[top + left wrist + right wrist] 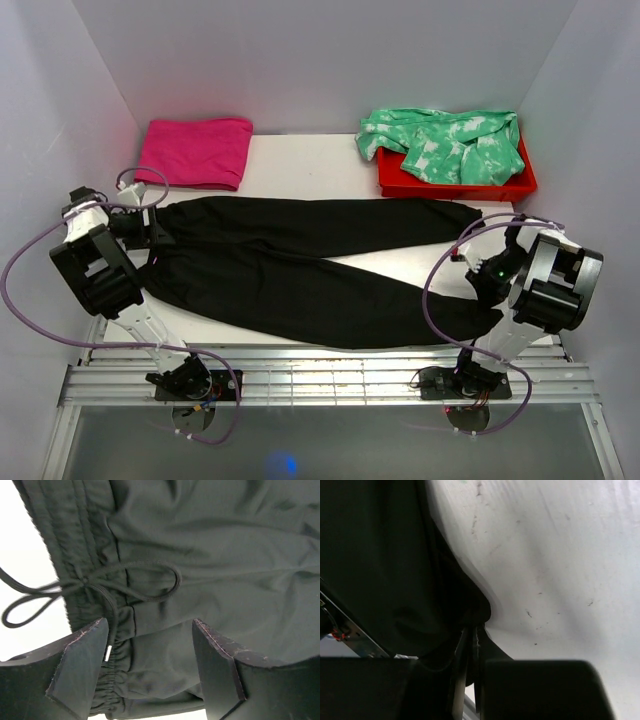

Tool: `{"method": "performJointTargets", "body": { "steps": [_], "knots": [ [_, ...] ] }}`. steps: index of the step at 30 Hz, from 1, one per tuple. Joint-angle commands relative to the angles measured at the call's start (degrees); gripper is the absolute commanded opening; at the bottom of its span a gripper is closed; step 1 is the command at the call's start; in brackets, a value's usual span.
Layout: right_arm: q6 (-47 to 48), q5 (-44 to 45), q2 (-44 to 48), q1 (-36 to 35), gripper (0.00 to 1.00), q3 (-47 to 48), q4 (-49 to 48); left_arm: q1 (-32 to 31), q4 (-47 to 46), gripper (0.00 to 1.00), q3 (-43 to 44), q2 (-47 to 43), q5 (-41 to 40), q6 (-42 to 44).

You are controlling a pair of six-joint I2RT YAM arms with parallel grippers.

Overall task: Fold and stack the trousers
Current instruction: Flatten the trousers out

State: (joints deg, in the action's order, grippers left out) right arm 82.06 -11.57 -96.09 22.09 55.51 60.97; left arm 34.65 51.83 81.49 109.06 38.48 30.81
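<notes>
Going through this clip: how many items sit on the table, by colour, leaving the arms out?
Black: 1, trousers
Pink: 1, folded cloth
Green-and-white: 1, tie-dye garment
Red: 1, bin
Total: 4

A folded magenta-pink cloth (pixel 195 150) lay flat on the white table (pixel 300 155), beyond the left fingers (pixel 80 665) and well apart from them, against the back wall (pixel 320 60); a red tray (pixel 455 186) sat beyond the right fingers (pixel 535 690), also at the back; a green-and-white tie-dye garment (pixel 445 142) was heaped in it (crumpled, part hanging over the tray's left rim); just right of the right fingers the tabletop showed faint dark scuffs; a metal slatted rail (pixel 330 380) ran along the near edge.
</notes>
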Motion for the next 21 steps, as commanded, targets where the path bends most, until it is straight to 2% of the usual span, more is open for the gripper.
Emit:
{"method": "performJointTargets", "body": {
  "steps": [1,7,11,13,14,16,17,18,19,21],
  "knots": [
    [-4.18,2.52,-4.09,-0.29,0.08,2.84,-9.19,-0.20,-2.35,0.78,-1.33,-2.53,0.55,0.57],
    [-7.70,0.68,-8.49,-0.11,0.08,16.36,-11.14,-0.11,-3.41,0.76,0.42,-1.66,0.54,-1.80],
    [-7.62,0.06,-9.99,-0.55,0.08,21.57,-9.57,-0.11,-2.97,0.76,3.58,-0.34,1.60,-3.38],
    [-7.09,1.10,-11.56,-1.51,0.08,22.63,-7.46,-0.03,-2.88,0.79,5.51,0.45,1.95,-4.17],
    [-6.13,2.07,-12.09,-2.13,0.30,22.98,-4.92,-0.11,-2.79,0.81,6.30,0.72,2.21,-4.35],
    [-6.04,1.30,-11.40,-2.31,0.55,23.33,-4.89,-0.11,-2.18,0.83,9.90,1.77,2.74,-4.09],
    [-6.04,0.07,-10.87,-2.14,0.72,25.25,-4.81,-0.20,-2.00,0.84,11.48,2.21,2.74,-4.09],
    [-6.65,-3.33,-9.91,-2.14,0.79,26.83,-4.81,-0.20,-1.91,0.84,13.32,2.74,2.92,-4.35],
    [-7.61,-5.37,-9.82,-1.96,0.82,28.94,-4.37,-0.20,-1.22,0.84,17.52,4.74,3.18,-4.53],
    [-9.37,-10.98,-10.77,-1.96,0.82,36.66,-1.93,-0.90,1.15,0.83,22.98,7.73,4.41,-4.01]
  ]
}}
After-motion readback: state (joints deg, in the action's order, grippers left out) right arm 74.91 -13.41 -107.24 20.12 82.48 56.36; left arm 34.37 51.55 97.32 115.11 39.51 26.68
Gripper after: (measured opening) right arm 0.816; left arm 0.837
